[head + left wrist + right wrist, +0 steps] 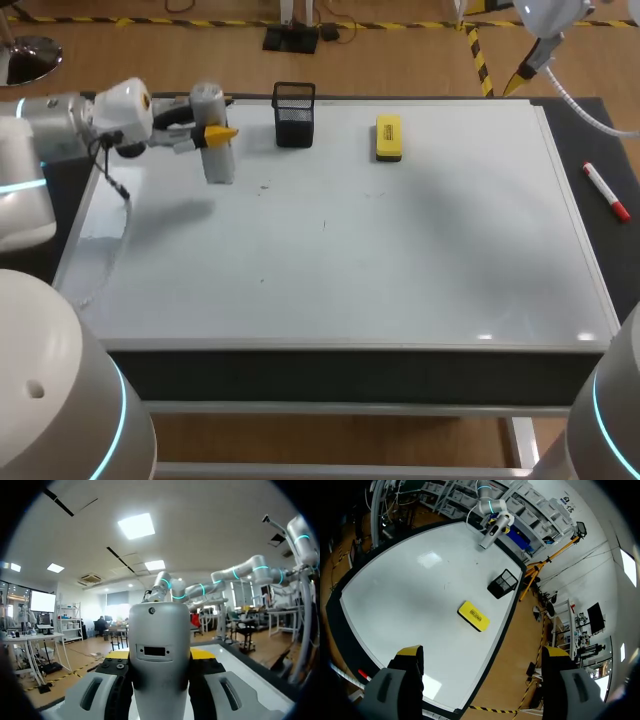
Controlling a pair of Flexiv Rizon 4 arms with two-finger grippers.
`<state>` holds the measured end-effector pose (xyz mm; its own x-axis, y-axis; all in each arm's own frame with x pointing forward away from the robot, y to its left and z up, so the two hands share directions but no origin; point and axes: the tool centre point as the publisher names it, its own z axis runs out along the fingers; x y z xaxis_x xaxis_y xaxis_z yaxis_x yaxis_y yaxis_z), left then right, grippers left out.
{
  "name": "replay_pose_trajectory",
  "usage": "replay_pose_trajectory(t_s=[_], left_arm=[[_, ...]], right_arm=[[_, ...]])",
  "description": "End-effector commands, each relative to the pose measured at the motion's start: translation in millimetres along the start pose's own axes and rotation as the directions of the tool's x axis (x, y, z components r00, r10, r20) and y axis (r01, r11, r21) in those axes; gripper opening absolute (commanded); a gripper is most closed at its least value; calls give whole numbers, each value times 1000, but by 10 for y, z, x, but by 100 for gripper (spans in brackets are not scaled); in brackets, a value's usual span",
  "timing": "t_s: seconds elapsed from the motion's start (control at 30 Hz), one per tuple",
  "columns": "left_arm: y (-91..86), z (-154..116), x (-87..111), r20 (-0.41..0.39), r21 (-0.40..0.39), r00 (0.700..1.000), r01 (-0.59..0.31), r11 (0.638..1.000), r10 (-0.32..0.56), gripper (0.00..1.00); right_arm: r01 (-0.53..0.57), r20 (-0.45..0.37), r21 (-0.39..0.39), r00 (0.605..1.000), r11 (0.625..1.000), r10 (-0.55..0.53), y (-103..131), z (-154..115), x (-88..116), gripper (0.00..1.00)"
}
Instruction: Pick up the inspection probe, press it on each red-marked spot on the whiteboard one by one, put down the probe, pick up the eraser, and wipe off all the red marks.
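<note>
The grey cylindrical inspection probe (216, 155) hangs upright over the far left of the whiteboard (400, 260), its tip well above the surface. My left gripper (214, 132) is shut on it, reaching in sideways from the left. In the left wrist view the probe (159, 645) fills the gap between the yellow-tipped fingers (116, 655). The yellow eraser (388, 138) lies flat near the board's far edge. My right gripper (520, 78) hangs open, high beyond the far right corner, holding nothing; from it the eraser (473, 615) shows far below. Only faint dark specks show on the board.
A black mesh holder (294, 114) stands at the far edge between the probe and the eraser. On the dark mat right of the board lies a red marker (606, 191). The board's metal frame (350, 345) runs along the near edge.
</note>
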<state>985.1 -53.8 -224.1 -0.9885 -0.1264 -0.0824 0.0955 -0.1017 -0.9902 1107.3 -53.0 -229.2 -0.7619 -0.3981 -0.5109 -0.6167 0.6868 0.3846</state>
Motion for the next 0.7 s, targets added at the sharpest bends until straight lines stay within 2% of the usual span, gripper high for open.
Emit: replay_pose_trajectory(t_s=[0.03,0.17,0.33,0.7], left_arm=[[-84,191,-582,-123,-9,992,-2,1000,1,0],[-228,397,-849,-160,-16,987,-24,1000,21,0],[-390,654,-1022,-183,-13,982,-49,999,45,0],[-504,1047,-1336,-221,9,973,-59,998,60,0]], right_arm=[[2,-4,2,1000,1000,-2,-3,-7,-2,100],[2,-4,2,1000,1000,-2,-3,-7,-2,100],[2,-4,2,1000,1000,-2,-3,-7,-2,100],[2,-4,2,1000,1000,-2,-3,-7,-2,100]])
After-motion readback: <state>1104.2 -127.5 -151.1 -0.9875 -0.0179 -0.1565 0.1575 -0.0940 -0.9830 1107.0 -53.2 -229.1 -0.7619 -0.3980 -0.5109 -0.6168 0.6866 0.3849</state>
